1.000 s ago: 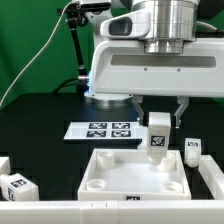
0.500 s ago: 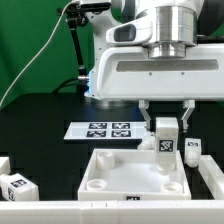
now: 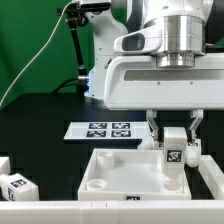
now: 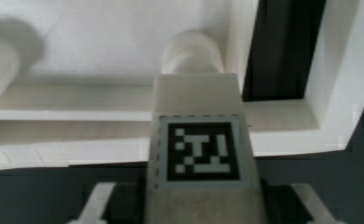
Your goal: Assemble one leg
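Observation:
My gripper (image 3: 175, 143) is shut on a leg (image 3: 174, 147), a chunky white post with a black-and-white tag, held upright. It hangs over the near corner of the large white square panel (image 3: 110, 170) at the exterior view's right. In the wrist view the leg (image 4: 200, 140) runs out from between my fingers (image 4: 108, 200) toward the panel's raised corner wall (image 4: 90, 115). Its far end is close to the corner boss; contact cannot be told. More legs lie around: one at the exterior view's left (image 3: 17, 187) and one behind the held leg (image 3: 194, 149).
The marker board (image 3: 102, 130) lies flat behind the panel. A white rail (image 3: 60, 212) runs along the front edge. Another white part (image 3: 214, 180) sits at the exterior view's right edge. A black stand with cable (image 3: 78, 50) is at the back.
My gripper has carried the leg toward the exterior view's right and a little lower, staying over the panel's right side.

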### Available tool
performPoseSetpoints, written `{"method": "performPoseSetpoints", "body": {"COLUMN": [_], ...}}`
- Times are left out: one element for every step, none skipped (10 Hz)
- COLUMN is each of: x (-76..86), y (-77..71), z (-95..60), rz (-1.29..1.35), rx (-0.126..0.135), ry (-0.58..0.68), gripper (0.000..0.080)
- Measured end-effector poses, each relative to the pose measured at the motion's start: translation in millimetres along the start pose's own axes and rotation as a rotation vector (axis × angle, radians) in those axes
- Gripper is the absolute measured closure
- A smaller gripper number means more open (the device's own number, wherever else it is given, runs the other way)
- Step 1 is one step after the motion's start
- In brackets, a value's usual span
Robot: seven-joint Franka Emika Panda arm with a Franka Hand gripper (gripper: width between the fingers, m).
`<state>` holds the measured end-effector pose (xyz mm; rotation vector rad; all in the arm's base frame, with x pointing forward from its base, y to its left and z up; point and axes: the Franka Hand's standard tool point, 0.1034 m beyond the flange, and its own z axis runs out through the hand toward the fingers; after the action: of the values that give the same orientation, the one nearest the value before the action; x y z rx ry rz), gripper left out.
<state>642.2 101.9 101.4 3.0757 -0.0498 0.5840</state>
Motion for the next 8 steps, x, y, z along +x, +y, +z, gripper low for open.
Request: {"method": "performPoseSetpoints", "body": {"x": [1.3, 3.7, 2.2, -0.7, -0.4, -0.6, -1.6, -1.4], "y": [-0.2, -0.7, -0.8, -1.3, -3.7, -5.2, -6.4, -7.8], "z": [1.1, 2.9, 7.2, 11.9, 13.9, 14.1, 14.0, 13.8], "rz": [-0.001, -0.003, -0.005, -0.009, -0.013, -0.016, -0.019, -0.024], "rx": [0.0, 0.001, 0.001, -0.001, 0.002, 0.005, 0.008, 0.011], "ry": [0.005, 0.021, 0.027, 0.028, 0.045, 0.062, 0.08, 0.095], "gripper": [0.051, 0.051, 0.051, 0.051, 0.051, 0.051, 0.051, 0.051]}}
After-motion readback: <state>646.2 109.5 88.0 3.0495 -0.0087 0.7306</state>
